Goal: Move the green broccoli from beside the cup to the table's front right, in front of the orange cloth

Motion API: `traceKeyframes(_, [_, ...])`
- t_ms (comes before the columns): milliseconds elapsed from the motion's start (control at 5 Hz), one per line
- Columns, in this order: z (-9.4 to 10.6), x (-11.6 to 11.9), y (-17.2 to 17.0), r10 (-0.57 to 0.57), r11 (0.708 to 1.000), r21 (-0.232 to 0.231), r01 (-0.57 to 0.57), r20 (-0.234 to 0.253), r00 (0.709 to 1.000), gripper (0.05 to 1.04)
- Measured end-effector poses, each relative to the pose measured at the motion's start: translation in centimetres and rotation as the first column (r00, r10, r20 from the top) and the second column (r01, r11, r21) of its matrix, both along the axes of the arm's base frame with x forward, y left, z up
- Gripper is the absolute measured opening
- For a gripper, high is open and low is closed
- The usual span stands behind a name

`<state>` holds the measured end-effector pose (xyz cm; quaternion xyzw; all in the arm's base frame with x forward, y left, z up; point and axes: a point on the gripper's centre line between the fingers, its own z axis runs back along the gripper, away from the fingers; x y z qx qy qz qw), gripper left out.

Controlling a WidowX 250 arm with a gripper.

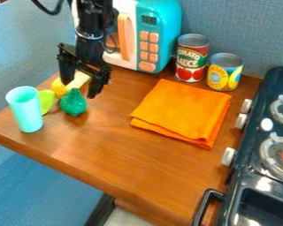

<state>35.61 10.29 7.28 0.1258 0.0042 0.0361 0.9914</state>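
Tool, black, two-fingered (79,80): hanging well above the bench, fingers spread apart, open as I see it from here.
Pale yellow, blocky piece (79,80): on the bench, below and behind the fingers, which are not astride it.
Bumpy dark-green toy piece (73,103): on the bench, lower than the tool.
Rounded yellow piece (59,88): close by, to the tool's left in my view.
Smooth lime-green piece (46,101): farther left, partly behind the cup.
Aqua plastic cup (25,109): upright, beyond the small pieces, hemming in that side.
Teal toy microwave (169,35): behind and right of the tool, limiting room there.
Folded orange cloth (182,110): flat, well to the right.
Red-labelled tomato can (192,59), yellow-labelled can (224,73): upright behind the cloth.
Dark toy stove (243,176): farthest right, beside the wooden bench (120,150).
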Motion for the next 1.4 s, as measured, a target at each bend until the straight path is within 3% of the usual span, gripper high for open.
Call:
traceKeyframes(400, [-1.5,1.2,0.2,0.017,0.999,0.039,-0.015,-0.061,0.998,1.009])
traceKeyframes(600, [-3.0,1.1,0.8,0.044,0.997,0.069,-0.036,-0.123,0.991,1.009])
traceKeyframes(1200, [-2.9,0.8,1.3,0.103,0.99,0.11,-0.087,-0.148,0.984,1.009])
traceKeyframes(1400, [-3.0,0.5,1.1,0.095,0.993,0.089,-0.081,-0.165,0.982,1.009])
